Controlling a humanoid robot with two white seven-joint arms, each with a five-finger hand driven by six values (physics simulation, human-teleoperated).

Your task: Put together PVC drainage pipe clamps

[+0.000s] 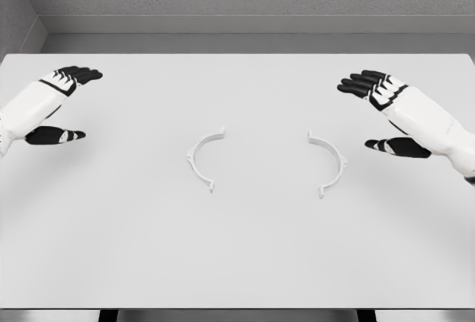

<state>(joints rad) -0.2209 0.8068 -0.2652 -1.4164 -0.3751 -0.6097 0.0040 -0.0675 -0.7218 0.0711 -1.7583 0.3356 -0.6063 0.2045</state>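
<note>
Two white half-ring clamp pieces lie flat on the white table [237, 255]. The left clamp half [202, 157] curves open toward the right; the right clamp half [332, 162] curves open toward the left. A wide gap separates them. My left hand [63, 103] hovers at the table's left side, well left of the left half, fingers extended and thumb apart, holding nothing. My right hand [382, 114] hovers at the right side, just right of the right half, fingers also spread and empty.
Grey walls rise behind the table's far edge. The table's front edge runs along the bottom of the view, with dark legs showing beneath it.
</note>
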